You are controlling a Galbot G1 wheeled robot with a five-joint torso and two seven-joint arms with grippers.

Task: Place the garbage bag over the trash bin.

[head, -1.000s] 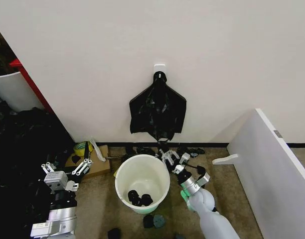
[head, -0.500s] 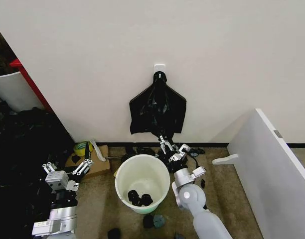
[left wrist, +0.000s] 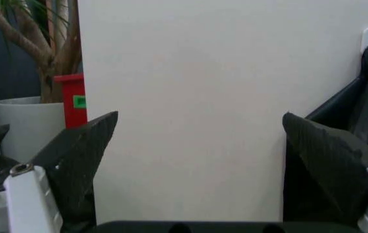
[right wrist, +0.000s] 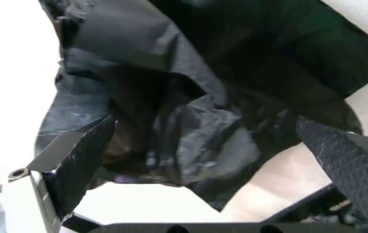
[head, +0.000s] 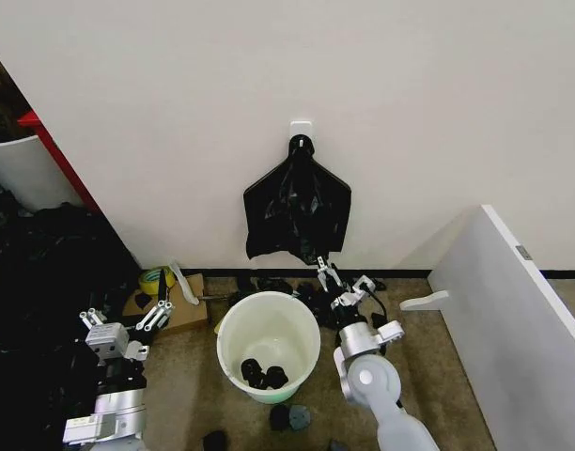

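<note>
The jaws are the change: the right gripper (head: pixel 342 287) has opened just under the hanging bags (head: pixel 298 209) on the wall hook (head: pixel 301 129). Its fingers (right wrist: pixel 74 165) are spread wide with nothing between them, black film close ahead. No bag is drawn yet, so the bin stays unlined, a few black lumps (head: pixel 261 375) inside. The left gripper (head: pixel 121 324) waits low at the left, jaws apart and empty.
</note>
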